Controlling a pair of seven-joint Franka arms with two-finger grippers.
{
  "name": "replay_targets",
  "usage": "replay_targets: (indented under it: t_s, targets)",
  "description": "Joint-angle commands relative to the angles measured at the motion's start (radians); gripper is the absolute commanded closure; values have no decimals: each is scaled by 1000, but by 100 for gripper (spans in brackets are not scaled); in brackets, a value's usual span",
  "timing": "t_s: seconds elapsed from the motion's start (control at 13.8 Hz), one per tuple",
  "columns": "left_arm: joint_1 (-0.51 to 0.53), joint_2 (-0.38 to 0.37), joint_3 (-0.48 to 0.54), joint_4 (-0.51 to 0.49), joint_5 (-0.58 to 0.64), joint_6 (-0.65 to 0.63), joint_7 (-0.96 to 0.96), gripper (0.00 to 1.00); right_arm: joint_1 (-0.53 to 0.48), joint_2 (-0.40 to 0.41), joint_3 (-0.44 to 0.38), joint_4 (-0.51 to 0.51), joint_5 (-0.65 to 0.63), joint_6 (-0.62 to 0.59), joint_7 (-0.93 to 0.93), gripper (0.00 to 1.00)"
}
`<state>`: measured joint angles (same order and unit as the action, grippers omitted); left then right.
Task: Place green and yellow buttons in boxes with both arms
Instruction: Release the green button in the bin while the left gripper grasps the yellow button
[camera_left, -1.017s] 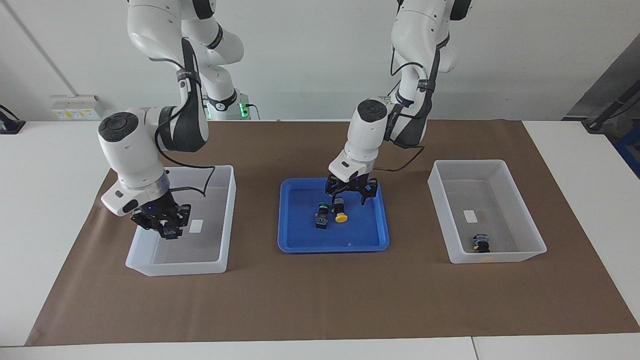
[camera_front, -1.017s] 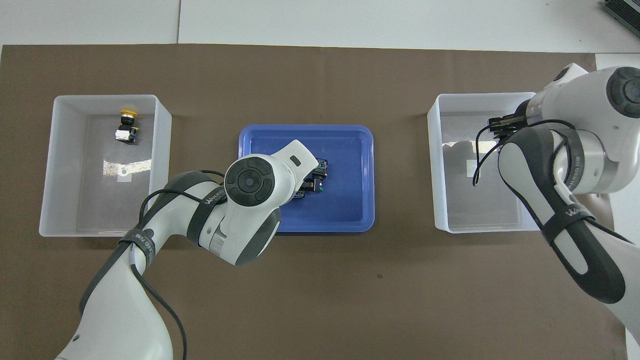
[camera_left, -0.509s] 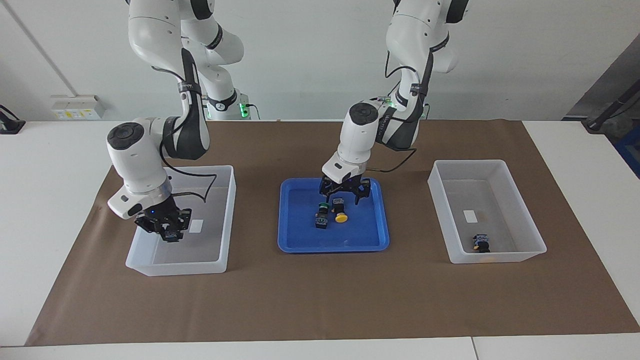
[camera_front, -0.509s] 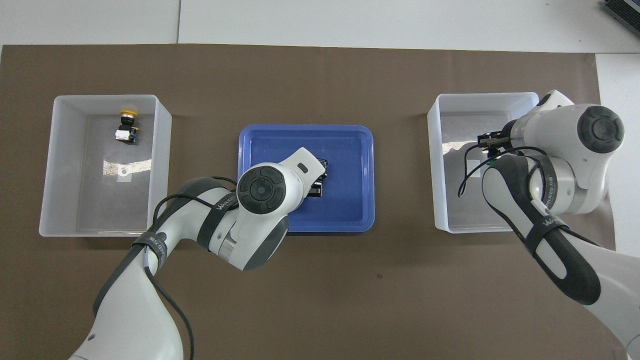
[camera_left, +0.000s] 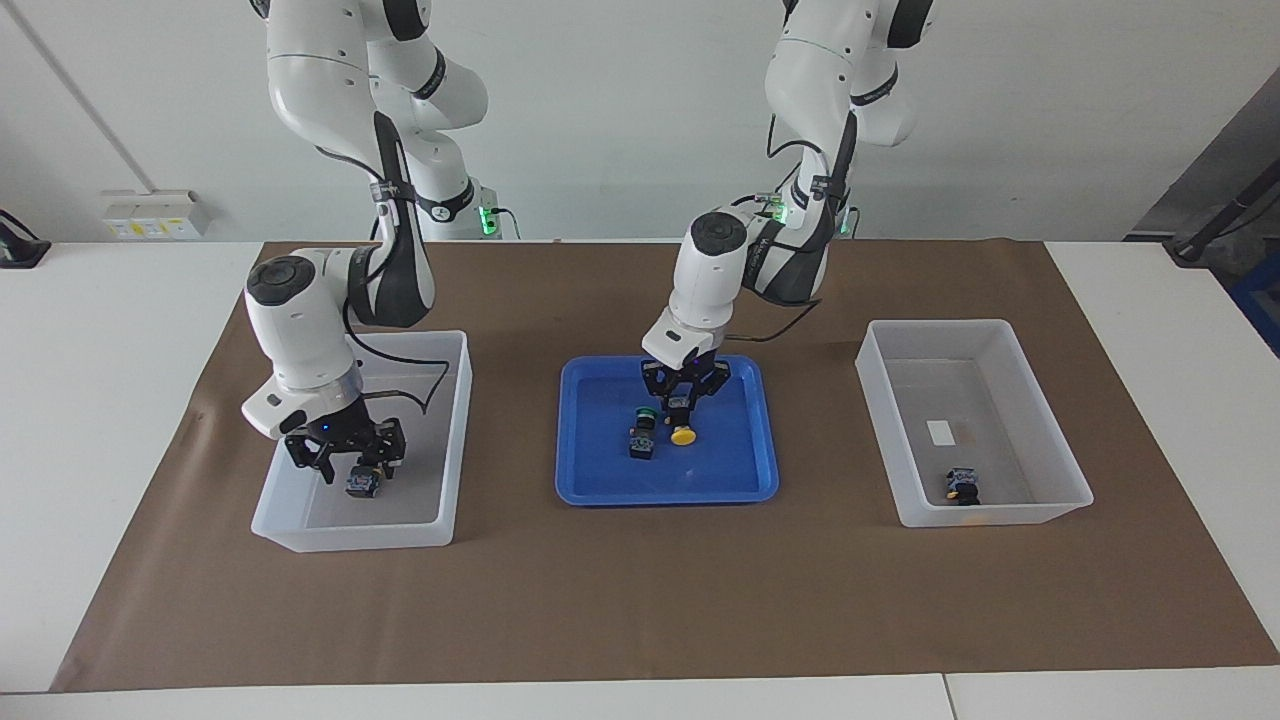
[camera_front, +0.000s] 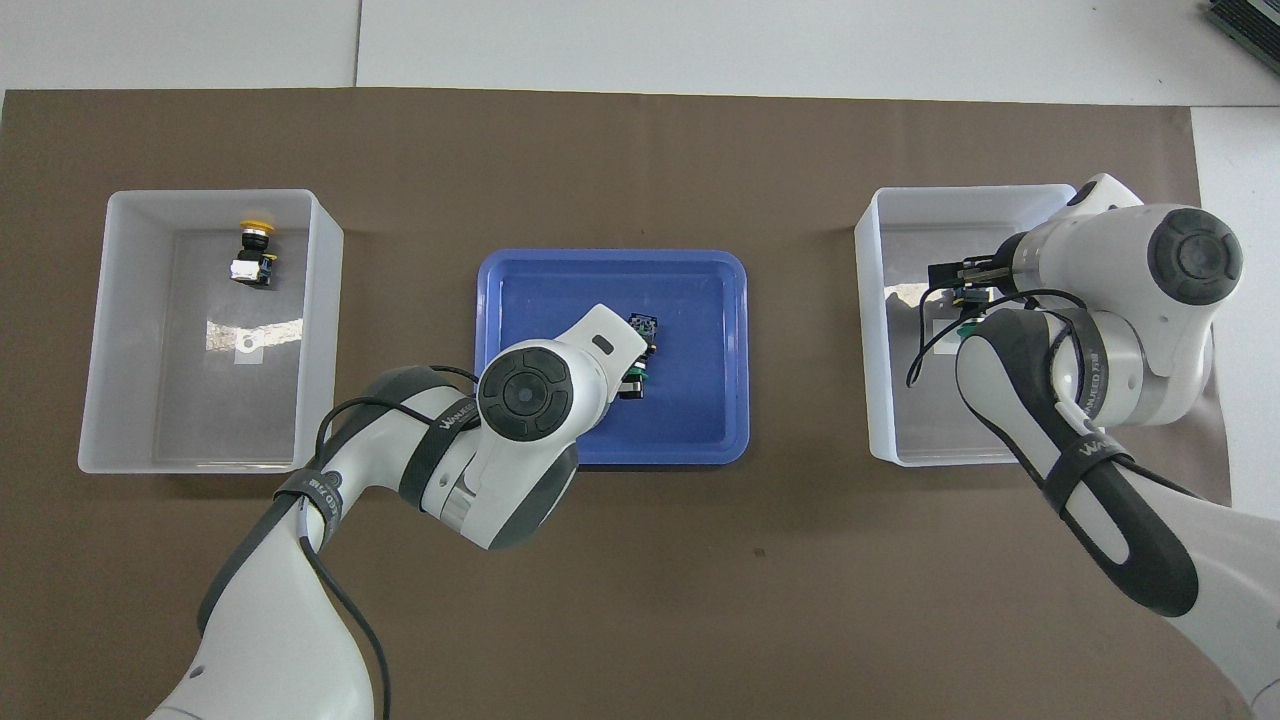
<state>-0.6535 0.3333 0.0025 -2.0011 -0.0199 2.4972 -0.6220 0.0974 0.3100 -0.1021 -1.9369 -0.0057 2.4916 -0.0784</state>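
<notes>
The left gripper (camera_left: 681, 402) is down in the blue tray (camera_left: 600, 480), pinched on a yellow button (camera_left: 682, 432), with a green button (camera_left: 642, 438) lying just beside it. The right gripper (camera_left: 345, 462) hangs spread inside one box (camera_left: 455, 420), a second green button (camera_left: 360, 484) lying loose just under its fingers. That makes four buttons and two boxes, the second yellow button (camera_left: 963, 487) lying in the other box (camera_left: 1040, 400).
</notes>
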Motion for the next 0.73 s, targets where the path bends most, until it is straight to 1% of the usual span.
replay_targets:
  t_s: [0.0, 0.15, 0.29, 0.51, 0.65]
  targets:
    - [-20, -16, 22, -4, 14, -29, -25, 100, 33, -61, 7, 79, 19, -176, 69, 0]
    - [-5, -71, 28, -5, 15, -82, -16, 100, 80, -81, 7, 139, 19, -275, 165, 0]
    - [52, -146, 36, -5, 17, -170, 28, 100, 139, -91, 9, 176, 19, -338, 268, 0]
    - [173, -243, 36, -4, 17, -283, 160, 100, 255, -82, 10, 180, 19, -330, 398, 0]
    - [257, -261, 37, 1, 17, -293, 243, 100, 341, -52, 12, 180, 19, -274, 506, 0]
